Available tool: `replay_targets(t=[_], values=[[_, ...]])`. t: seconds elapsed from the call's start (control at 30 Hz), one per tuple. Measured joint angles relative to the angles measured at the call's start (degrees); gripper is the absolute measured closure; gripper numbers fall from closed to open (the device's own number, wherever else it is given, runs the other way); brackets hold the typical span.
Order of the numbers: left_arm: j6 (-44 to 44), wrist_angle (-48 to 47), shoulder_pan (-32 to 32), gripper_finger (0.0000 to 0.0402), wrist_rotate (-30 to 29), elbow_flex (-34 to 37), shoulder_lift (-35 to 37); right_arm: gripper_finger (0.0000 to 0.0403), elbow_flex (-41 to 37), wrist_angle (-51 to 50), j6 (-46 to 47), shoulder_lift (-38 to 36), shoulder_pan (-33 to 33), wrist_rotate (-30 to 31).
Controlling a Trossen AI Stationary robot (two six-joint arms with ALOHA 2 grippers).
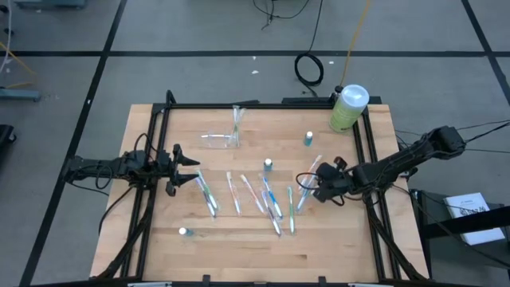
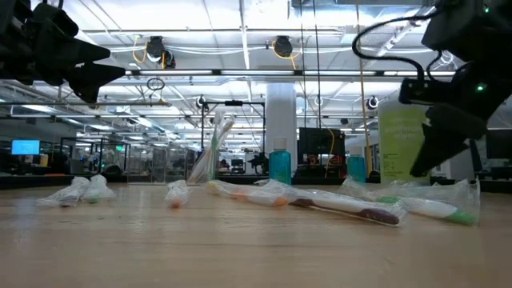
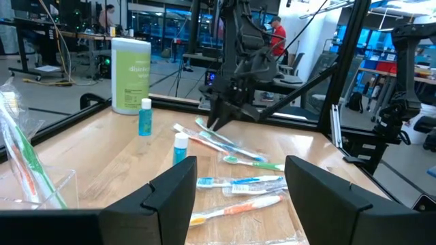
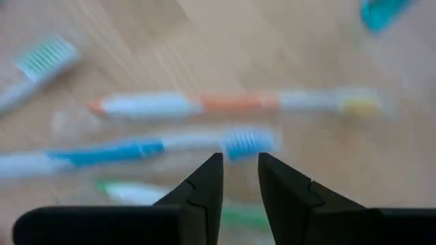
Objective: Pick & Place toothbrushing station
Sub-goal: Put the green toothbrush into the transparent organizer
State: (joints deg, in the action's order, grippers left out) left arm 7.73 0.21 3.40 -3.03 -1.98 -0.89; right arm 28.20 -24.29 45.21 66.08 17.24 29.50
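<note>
The toothbrushing station (image 1: 223,139) is a clear plastic holder on the table's far middle, with toothbrushes in it. It also shows in the low view (image 2: 210,156) and at the edge of the left wrist view (image 3: 37,187). Several toothbrushes (image 1: 267,199) lie loose on the table's middle. My left gripper (image 1: 190,169) is open and empty above the table's left part, near the leftmost brushes. My right gripper (image 1: 307,186) hangs over the right end of the brushes. Its fingers (image 4: 240,170) stand a narrow gap apart just above a blue-headed brush (image 4: 245,143) and hold nothing.
A large green bottle with a white cap (image 1: 348,108) stands at the far right corner. Small blue bottles stand at the far right (image 1: 307,139), the middle (image 1: 268,165) and the near left (image 1: 184,232). A black frame rail (image 1: 263,105) runs around the table.
</note>
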Motion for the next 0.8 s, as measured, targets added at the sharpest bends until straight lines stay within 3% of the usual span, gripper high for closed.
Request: replay_targets(t=[0.1,0.2,0.37,0.53,0.63,0.8], values=[[0.0,0.0,0.0,0.0172,0.0,0.0,0.0,0.0319,-1.3,6.4,-5.2,0.0,-0.6,2.3],[0.0,0.0,0.0,0.0172,0.0,0.0,0.0,0.0316,-2.0,7.9,-4.5,0.0,-2.4,1.6],[0.0,0.0,0.0,0.0172,0.0,0.0,0.0,0.0270,-1.4,1.1,-5.3,-0.4,-6.5,-10.7],[0.0,0.0,0.0,0.0172,0.0,0.0,0.0,0.0230,1.6,-6.3,-5.0,-3.6,-8.6,-15.2],[0.0,0.0,0.0,0.0172,0.0,0.0,0.0,0.0228,4.0,-11.9,-0.9,-6.6,-9.5,-19.5],[0.0,0.0,0.0,0.0172,0.0,0.0,0.0,0.0238,5.0,-27.4,13.9,-9.9,-12.3,-23.9]])
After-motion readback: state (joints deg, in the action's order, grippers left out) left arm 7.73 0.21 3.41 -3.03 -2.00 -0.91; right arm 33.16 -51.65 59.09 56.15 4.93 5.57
